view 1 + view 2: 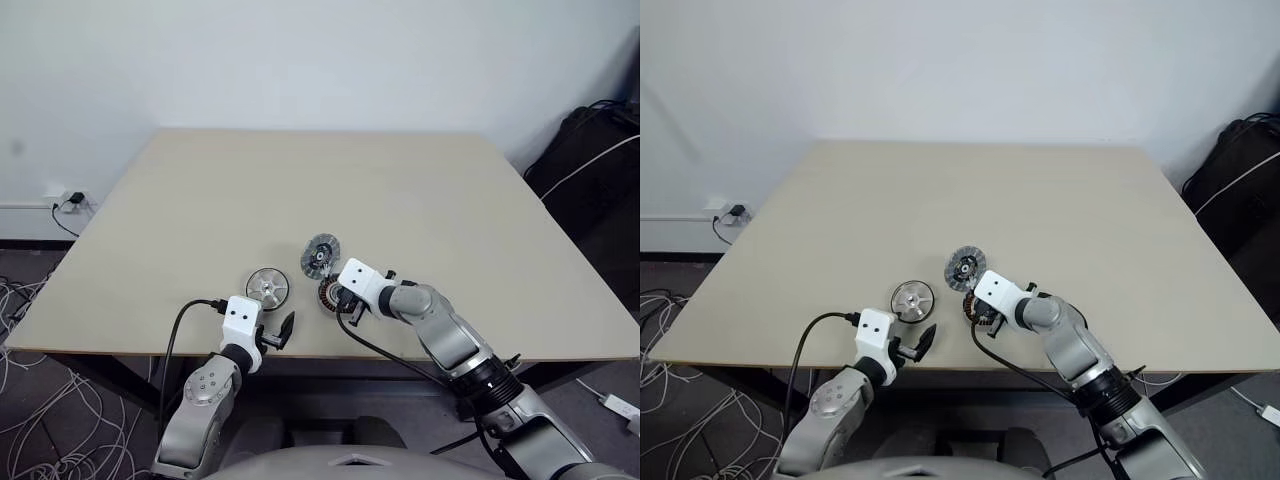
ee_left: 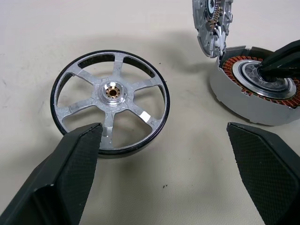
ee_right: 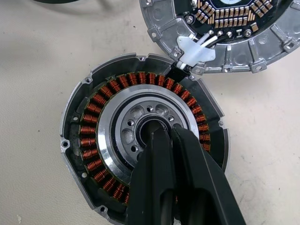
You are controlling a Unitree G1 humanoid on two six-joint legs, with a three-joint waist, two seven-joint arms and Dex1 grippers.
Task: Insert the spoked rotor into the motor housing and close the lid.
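The spoked rotor [image 1: 268,287], a silver wheel with a raised hub, lies flat on the table [image 1: 400,190] near its front edge; it is also in the left wrist view [image 2: 111,103]. To its right sits the motor housing [image 3: 93,136], a ring of copper windings around a silver centre. Its lid [image 3: 225,28] stands open at the far side, circuit parts showing. My right gripper [image 3: 161,133] is shut, its tips down in the housing's centre hole. My left gripper [image 2: 163,130] is open just in front of the rotor, apart from it.
The table's front edge is nearer to me than the tips of both grippers. A black bag [image 1: 590,150] sits on the floor at the right, and loose cables [image 1: 40,400] and a wall socket [image 1: 72,201] are at the left.
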